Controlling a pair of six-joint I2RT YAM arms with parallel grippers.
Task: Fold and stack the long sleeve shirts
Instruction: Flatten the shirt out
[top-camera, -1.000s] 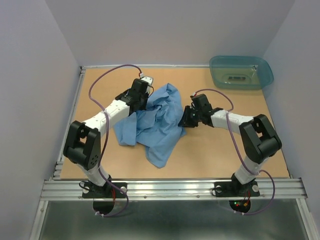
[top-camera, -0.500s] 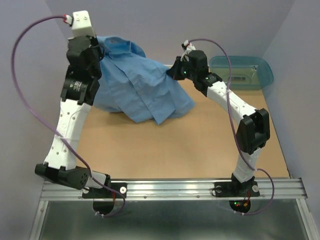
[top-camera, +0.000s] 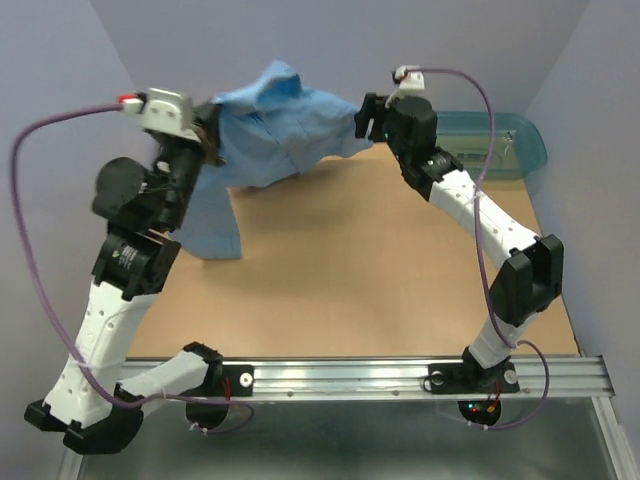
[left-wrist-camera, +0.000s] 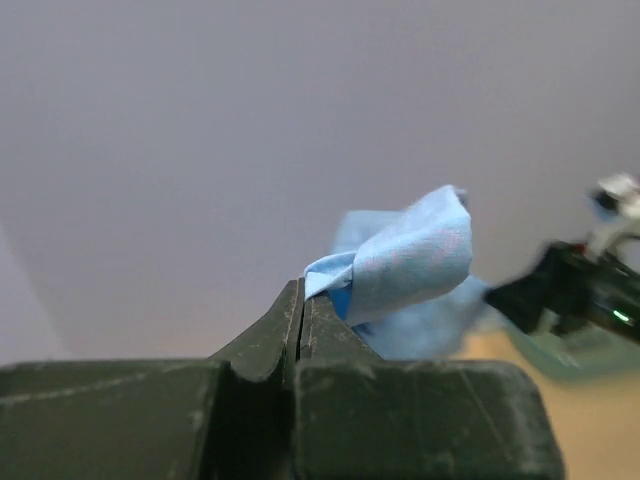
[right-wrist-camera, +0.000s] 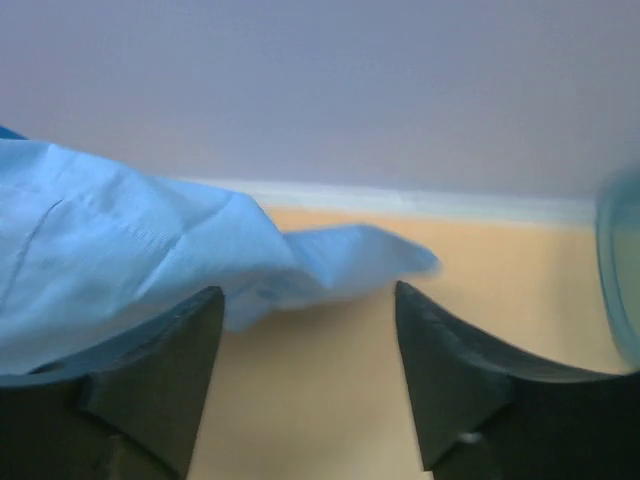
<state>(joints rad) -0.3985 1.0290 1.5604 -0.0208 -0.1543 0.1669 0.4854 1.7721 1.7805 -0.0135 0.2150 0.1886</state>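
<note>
Swung left since half second back: light blue thin cotton button-up shirt (top-camera: 270, 130), hanging over far-left table (top-camera: 400, 290) corner. My left gripper (left-wrist-camera: 300, 300) clamps it; my right gripper (right-wrist-camera: 310, 295) jaws apart, nothing pinched. Re-pinch its edge before spreading.

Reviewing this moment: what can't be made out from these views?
- Right wrist view: whether the shirt rests on the open right gripper; the cloth is blurred.
- Top view: contents of the tub; tinted wall and right arm hide them.
- Left wrist view: how much shirt the shut left gripper pinches; its fingers hide that.
</note>
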